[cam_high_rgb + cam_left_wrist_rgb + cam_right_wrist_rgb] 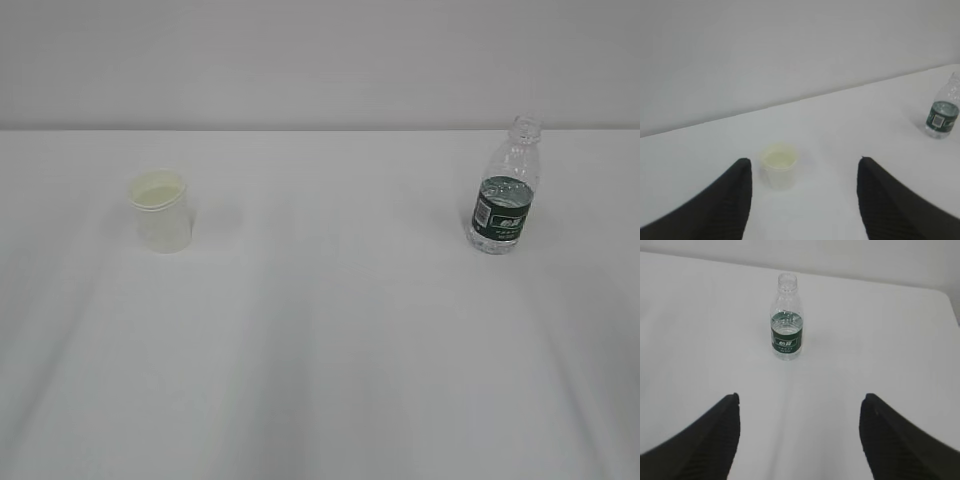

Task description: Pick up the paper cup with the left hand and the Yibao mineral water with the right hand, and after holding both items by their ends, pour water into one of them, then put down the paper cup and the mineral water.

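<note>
With both sets of jaws spread wide and holding nothing, the left gripper point(802, 172) has the paper cup point(779, 166) sitting upright just ahead, a bit left of its centreline, while the right gripper point(800, 410) looks at the Yibao mineral water point(786, 317) standing upright farther out, also slightly left of centre. Cup and bottle sit well apart on the white table point(330, 330), each on its own arm's side, so I'd guess straight reaches forward

Small white paper cup point(160, 212) standing upright on the left, open rim up, pale cream inside, Yibao mineral water point(503, 187) upright well apart on the right, clear ribbed capless bottle, dark green label, taller than the cup
</note>
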`<state>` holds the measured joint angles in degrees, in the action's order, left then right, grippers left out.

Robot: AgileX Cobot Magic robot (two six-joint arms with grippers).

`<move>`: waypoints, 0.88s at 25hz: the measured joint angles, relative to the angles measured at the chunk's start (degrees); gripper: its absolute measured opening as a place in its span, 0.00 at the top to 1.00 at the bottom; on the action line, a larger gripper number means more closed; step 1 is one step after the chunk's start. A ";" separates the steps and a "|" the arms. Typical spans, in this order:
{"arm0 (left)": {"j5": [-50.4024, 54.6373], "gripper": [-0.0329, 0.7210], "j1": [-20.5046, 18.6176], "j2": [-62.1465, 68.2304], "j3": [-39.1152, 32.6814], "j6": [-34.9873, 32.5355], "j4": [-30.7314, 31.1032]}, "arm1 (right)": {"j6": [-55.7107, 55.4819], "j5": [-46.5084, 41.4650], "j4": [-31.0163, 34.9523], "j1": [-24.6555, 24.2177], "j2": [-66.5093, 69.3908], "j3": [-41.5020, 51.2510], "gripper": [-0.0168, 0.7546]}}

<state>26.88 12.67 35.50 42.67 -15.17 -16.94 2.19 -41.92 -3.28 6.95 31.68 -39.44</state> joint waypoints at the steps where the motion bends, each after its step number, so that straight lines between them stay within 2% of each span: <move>1: 0.74 0.34 0.00 0.00 0.00 0.00 1.59 | 0.25 -0.12 0.00 0.00 -1.02 0.00 0.25; 7: 3.33 0.34 0.78 -3.09 0.00 0.00 4.36 | 0.57 -3.74 1.49 0.00 -8.00 -0.09 0.26; 22: 10.81 0.34 0.92 -5.85 0.00 0.00 4.09 | 0.83 -9.14 1.70 0.00 -13.53 -0.39 0.26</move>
<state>37.69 13.59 29.65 42.67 -15.17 -12.84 3.03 -51.06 -1.58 6.95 18.14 -39.83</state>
